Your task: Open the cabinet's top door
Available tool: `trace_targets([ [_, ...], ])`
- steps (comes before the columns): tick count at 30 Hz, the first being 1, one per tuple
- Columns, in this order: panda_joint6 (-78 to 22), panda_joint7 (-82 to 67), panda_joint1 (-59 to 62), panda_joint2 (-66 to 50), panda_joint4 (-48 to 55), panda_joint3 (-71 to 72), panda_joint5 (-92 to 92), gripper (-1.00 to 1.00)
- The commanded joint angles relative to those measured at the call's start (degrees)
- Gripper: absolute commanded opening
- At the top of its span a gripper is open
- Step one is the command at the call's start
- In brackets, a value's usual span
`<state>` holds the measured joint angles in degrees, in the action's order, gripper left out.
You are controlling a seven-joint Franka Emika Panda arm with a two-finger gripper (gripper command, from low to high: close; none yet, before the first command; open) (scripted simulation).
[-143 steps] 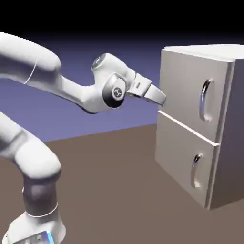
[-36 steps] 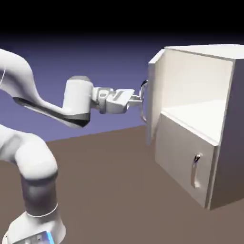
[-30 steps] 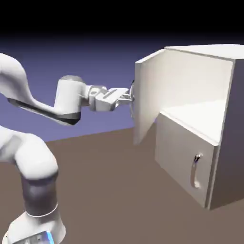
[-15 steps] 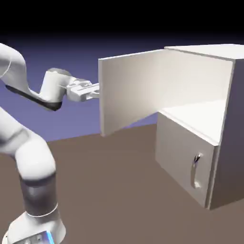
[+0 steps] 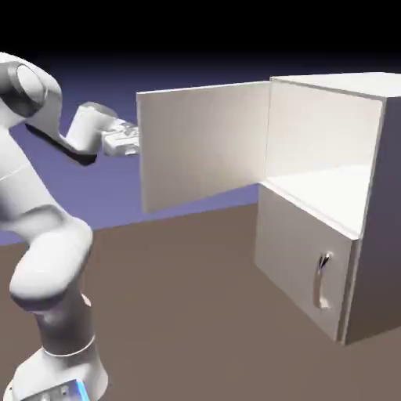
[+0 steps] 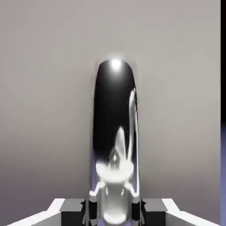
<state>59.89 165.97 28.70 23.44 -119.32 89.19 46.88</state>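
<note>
Top door of the cabinet stands swung wide open, hinged at the cabinet's upper front corner, its inner face turned to the exterior view and its free edge pointing out over the tabletop toward that view's left. Upper compartment is exposed, pale interior and a flat shelf floor showing. Cabinet sits at the right side of the tabletop, near its right edge. Lower door is shut, its curved silver handle upright on the front. The gripper is at the door's free edge, on the door's far side, mostly hidden by the panel in the exterior view; white arm rises from the lower left and bends back over to reach it. In the hand view the top door's handle fills the middle, a dark glossy curved bar against the grey-beige panel, running up from between the two fingertips. Jaws are narrow, clamped on that handle. A thin strip of blue-violet backdrop shows past the panel's right edge.
</note>
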Motion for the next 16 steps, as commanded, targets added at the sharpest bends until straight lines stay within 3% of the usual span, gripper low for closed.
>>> trace_targets([
  [1, -0.79, 0.03, 2.1, 0.02, 1.07, 2.12, -0.39, -1.0],
  [16, -13.21, -0.02, 33.24, 4.2, 20.14, 31.4, -4.77, -1.0],
])
